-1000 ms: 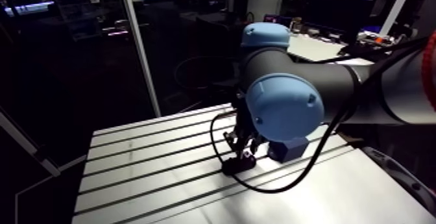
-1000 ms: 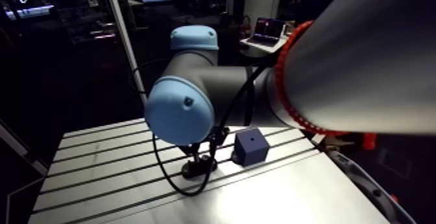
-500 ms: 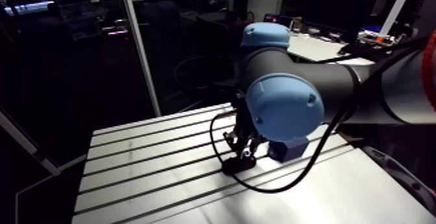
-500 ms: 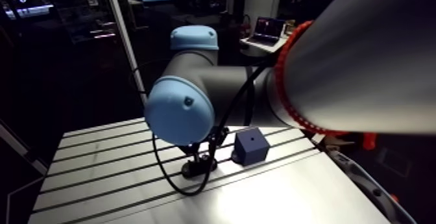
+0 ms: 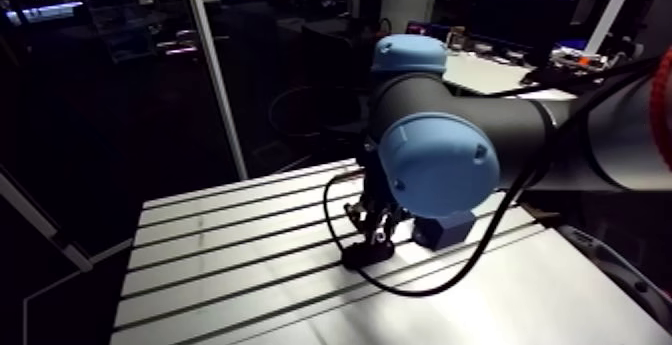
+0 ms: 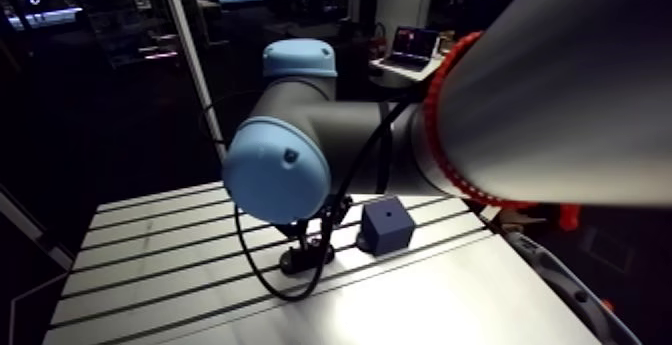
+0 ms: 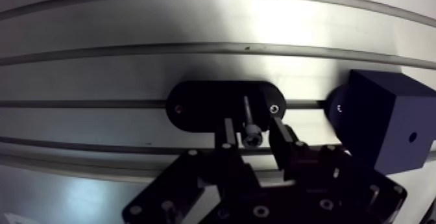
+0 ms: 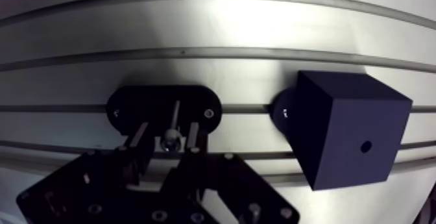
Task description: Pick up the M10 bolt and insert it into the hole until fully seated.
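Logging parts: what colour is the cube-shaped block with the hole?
Dark blue cube, best in wrist view.

The gripper (image 7: 253, 126) hangs over a black oval plate (image 7: 194, 106) on the slotted counter (image 7: 130, 71). Its two fingers (image 7: 281, 136) stand apart on either side of a bolt (image 7: 250, 136), with a slight gap to each. From its head, the bolt's shank points to twelve o'clock. A dark blue block (image 7: 383, 126) stands at the gripper's three o'clock, near the plate, with a small hole (image 7: 412, 136) in one face.

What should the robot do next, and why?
Probably shut the pincer on the bolt: its fingers stand either side of the bolt's head with small gaps, and the bolt stands in the black holder.
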You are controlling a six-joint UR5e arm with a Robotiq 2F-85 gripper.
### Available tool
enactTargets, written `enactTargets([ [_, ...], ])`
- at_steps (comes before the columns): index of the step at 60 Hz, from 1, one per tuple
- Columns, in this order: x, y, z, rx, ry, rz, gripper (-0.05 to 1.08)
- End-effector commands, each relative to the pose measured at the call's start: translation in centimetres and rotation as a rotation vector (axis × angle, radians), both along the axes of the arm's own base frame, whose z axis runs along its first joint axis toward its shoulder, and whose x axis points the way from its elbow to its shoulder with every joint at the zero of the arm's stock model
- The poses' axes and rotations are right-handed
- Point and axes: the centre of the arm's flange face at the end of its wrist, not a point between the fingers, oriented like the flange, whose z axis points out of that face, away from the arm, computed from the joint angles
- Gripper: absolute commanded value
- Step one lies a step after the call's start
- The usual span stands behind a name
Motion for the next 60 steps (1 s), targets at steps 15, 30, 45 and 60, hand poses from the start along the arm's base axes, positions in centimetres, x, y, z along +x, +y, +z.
enactTargets([
  [15, -0.09, -0.02, 0.1, 0.0, 0.002, 0.002, 0.62],
  [30, -0.06, 0.02, 0.07, -0.002, -0.001, -0.001, 0.63],
  [45, -0.05, 0.03, 0.22, -0.001, -0.001, -0.001, 0.64],
  [60, 0.14, -0.02, 0.18, -0.004, -0.013, -0.001, 0.64],
])
